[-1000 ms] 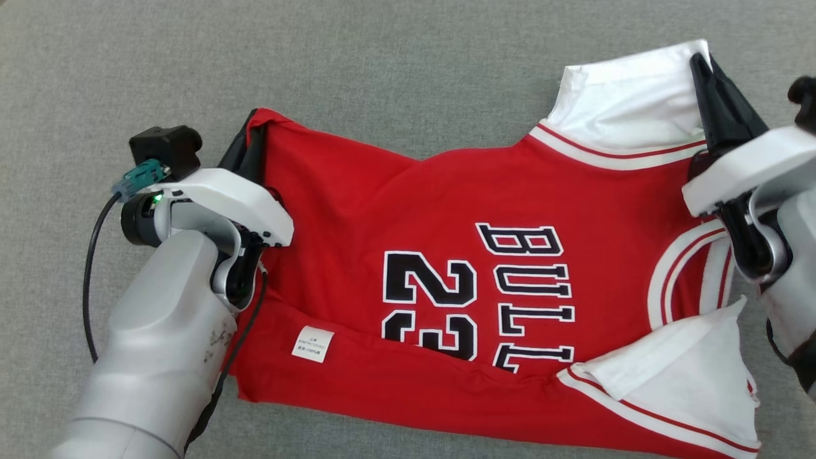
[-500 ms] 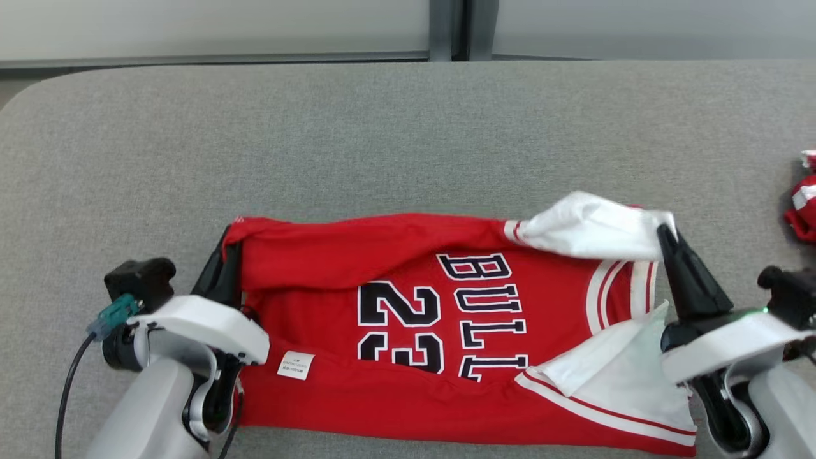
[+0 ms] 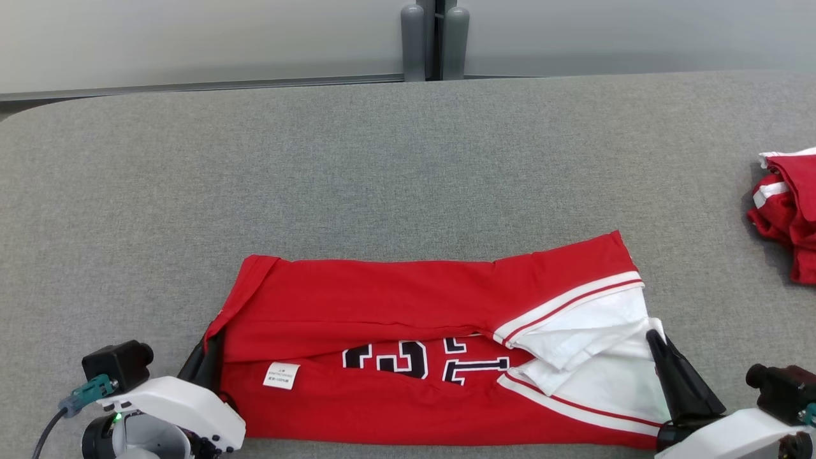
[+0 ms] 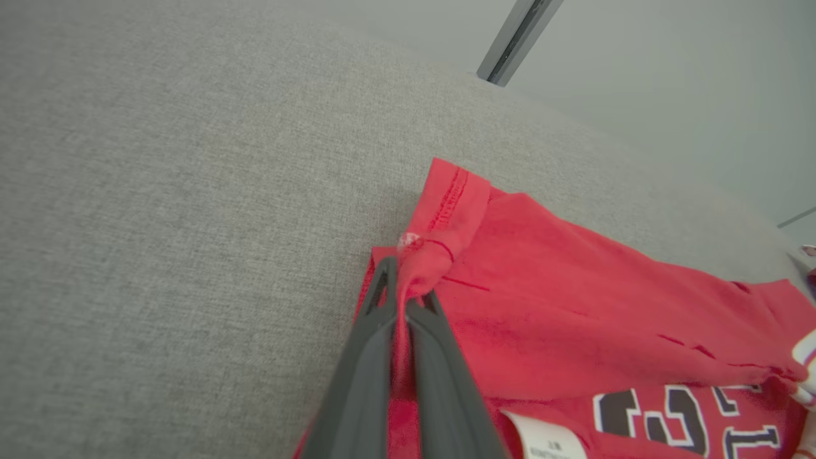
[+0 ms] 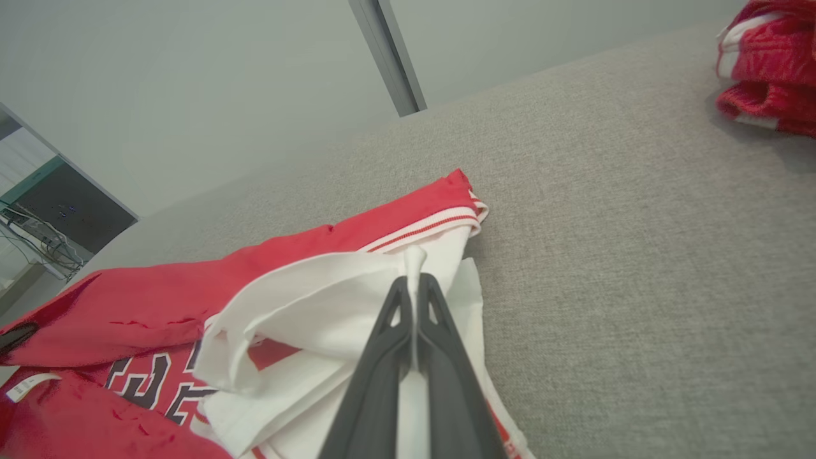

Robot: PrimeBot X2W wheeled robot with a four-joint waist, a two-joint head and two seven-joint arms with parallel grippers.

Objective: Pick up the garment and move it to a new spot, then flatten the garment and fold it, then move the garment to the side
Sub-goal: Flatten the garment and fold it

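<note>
The garment (image 3: 395, 306) is a red basketball jersey with black-and-white lettering and white sleeve parts, lying near the front edge of the grey table (image 3: 382, 166). Its far half is folded toward me over the lettering, leaving a strip of numbers showing. My left gripper (image 3: 207, 347) is shut on the red hem corner at the left end; the left wrist view shows the cloth (image 4: 446, 217) pinched between the dark fingers (image 4: 376, 357). My right gripper (image 3: 656, 344) is shut on the white sleeve cloth (image 5: 357, 287) at the right end, a thin fold caught in its fingertips.
Another red-and-white garment (image 3: 787, 210) lies bunched at the table's right edge, also seen in the right wrist view (image 5: 768, 64). Behind the table stand a pale wall and a grey post (image 3: 433, 41). Bare grey tabletop spreads beyond and to both sides of the jersey.
Both grippers have pulled the jersey's far edge toward me, folding it over the lettering. The head camera has tilted up, so the table's far edge and the wall came into view.
</note>
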